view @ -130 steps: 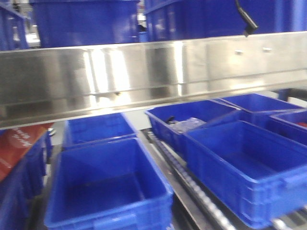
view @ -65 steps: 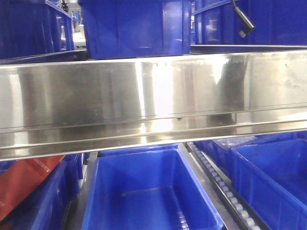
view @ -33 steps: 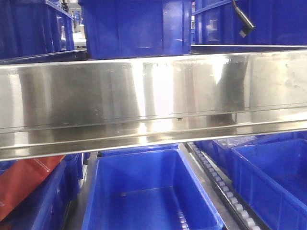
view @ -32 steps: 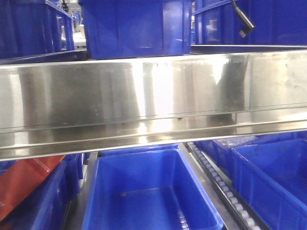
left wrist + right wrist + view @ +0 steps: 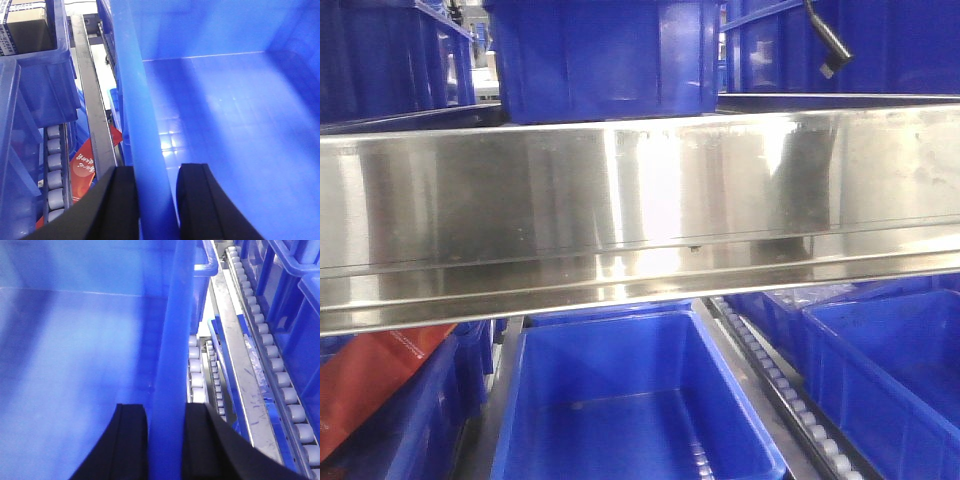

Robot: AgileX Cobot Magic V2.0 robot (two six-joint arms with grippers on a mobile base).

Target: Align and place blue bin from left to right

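Starting at 10 o'clock in the left wrist view, a cardboard carton (image 5: 25, 30) sits inside a neighbouring crate (image 5: 60, 75). Grey rollers (image 5: 55, 170) show at 8 o'clock, with a red packet (image 5: 82, 165) just beside them, lower down past a dark rail (image 5: 92, 100). At 6 o'clock the left gripper (image 5: 157, 170) is clamped on the left side wall of the blue bin (image 5: 230, 115) — one black finger outside, one inside. The bin's bare floor fills the frame from 12 to 4 o'clock.

In the right wrist view that floor lies at 9 o'clock, and the right gripper (image 5: 165, 410) pinches the bin's right wall at 6 o'clock, a finger on either side. A roller track (image 5: 272, 360) runs from 1 to 5 o'clock beyond that wall.

From the front, a stainless beam (image 5: 640, 200) crosses the middle — an upper crate (image 5: 600, 55) at 12 o'clock, an empty lower crate (image 5: 630, 400) at 6 o'clock.
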